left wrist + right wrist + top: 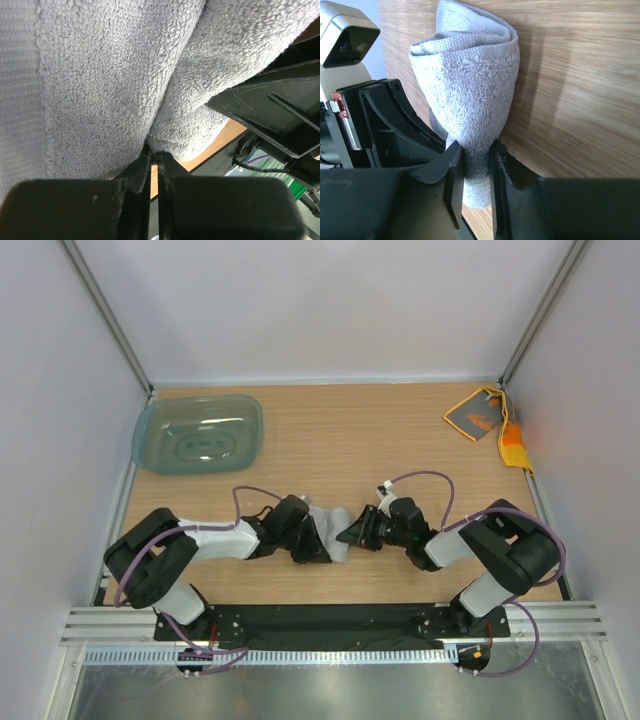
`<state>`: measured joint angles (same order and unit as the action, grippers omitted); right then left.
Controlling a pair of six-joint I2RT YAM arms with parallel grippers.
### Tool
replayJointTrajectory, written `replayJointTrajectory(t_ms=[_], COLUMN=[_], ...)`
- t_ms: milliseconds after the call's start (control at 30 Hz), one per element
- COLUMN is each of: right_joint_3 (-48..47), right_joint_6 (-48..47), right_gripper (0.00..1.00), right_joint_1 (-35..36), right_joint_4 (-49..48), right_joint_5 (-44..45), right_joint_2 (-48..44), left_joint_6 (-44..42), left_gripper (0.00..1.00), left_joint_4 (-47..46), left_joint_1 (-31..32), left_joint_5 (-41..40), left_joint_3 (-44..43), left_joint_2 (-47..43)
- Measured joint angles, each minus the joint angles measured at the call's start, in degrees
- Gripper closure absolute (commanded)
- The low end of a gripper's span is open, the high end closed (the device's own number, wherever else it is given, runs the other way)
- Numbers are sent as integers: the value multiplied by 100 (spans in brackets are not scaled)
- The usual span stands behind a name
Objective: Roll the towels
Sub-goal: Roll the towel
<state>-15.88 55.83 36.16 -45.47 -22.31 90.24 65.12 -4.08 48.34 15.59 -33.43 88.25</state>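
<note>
Your right tool [475,165] is pinching one end of the rolled grey towel [470,85] between narrow jaws. Your left tool [155,160] is sitting closed, tips touching a fold of that towel. The roll is lying between both tools on the surface [340,430]; the orange towel [488,420] is lying crumpled in the far right corner.

The grey towel [470,95] is matt, looped terry cloth with a flat-woven band. The table [350,430] is smooth wood grain with a slight sheen. The tub [198,433] is glossy translucent plastic. The right gripper [476,160] is matt black plastic.
</note>
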Motion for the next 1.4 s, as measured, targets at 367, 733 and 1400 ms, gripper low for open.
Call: replayJointTrajectory(t_ms=[367,733,1400], right_joint_3=[-90,-1646,-3071], right_joint_6=[-208,-638,-142], right_gripper=[86,92,91], right_joint_1=[28,511,1178], right_joint_4=[1237,4470,6741], right_joint_5=[225,1515,2557], right_joint_2=[-866,-1147,-507], left_joint_6=[-474,-933,-1318], left_gripper=[85,76,51], left_joint_4=[1023,2656,3241], left_joint_1=[35,708,2804], left_joint_5=[-273,-1897,-4629], left_joint_3=[-463,-1084,-1991], left_joint_2=[-90,-638,-221])
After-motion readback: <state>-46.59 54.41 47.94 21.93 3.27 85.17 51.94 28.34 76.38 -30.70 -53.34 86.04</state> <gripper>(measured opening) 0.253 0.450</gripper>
